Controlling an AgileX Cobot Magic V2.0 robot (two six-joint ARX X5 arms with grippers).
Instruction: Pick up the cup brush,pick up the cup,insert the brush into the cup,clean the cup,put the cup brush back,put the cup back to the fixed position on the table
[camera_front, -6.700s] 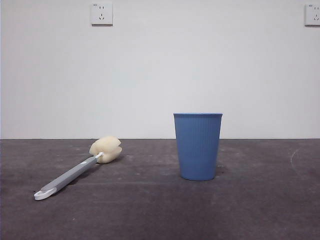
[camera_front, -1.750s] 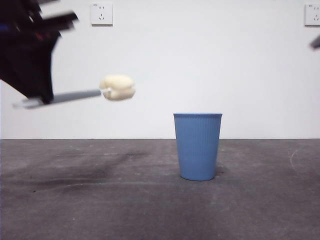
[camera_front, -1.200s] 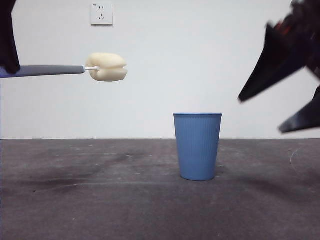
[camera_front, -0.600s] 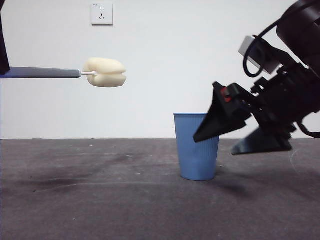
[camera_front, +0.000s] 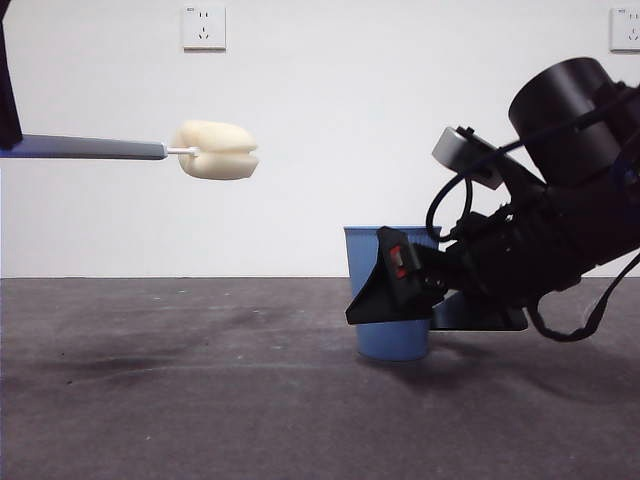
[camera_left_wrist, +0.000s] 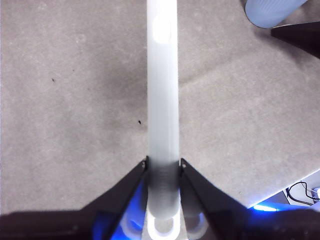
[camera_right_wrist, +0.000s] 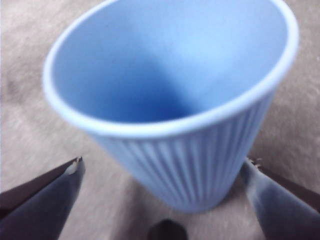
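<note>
the cup (camera_front: 365, 255) is coloured a plain mid blue, and fine vertical ribs are seen down its outer wall (camera_right_wrist: 200, 160); the inside is smooth and paler blue. the cup brush (camera_front: 215, 150) is made up of a grey handle and a pale cream-yellow sponge head. the table (camera_front: 200, 400) is dark grey with faint pale marks. the right gripper (camera_front: 400, 300) is black, with a small red spot. the left gripper (camera_left_wrist: 163, 170) is black, lit blue below.

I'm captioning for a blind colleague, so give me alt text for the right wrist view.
A ribbed blue plastic cup fills the frame, upright on the dark grey table, its inside empty. The right hand is open, its two black jaws spread to either side of the cup's lower wall, the right-hand one touching it.
</note>
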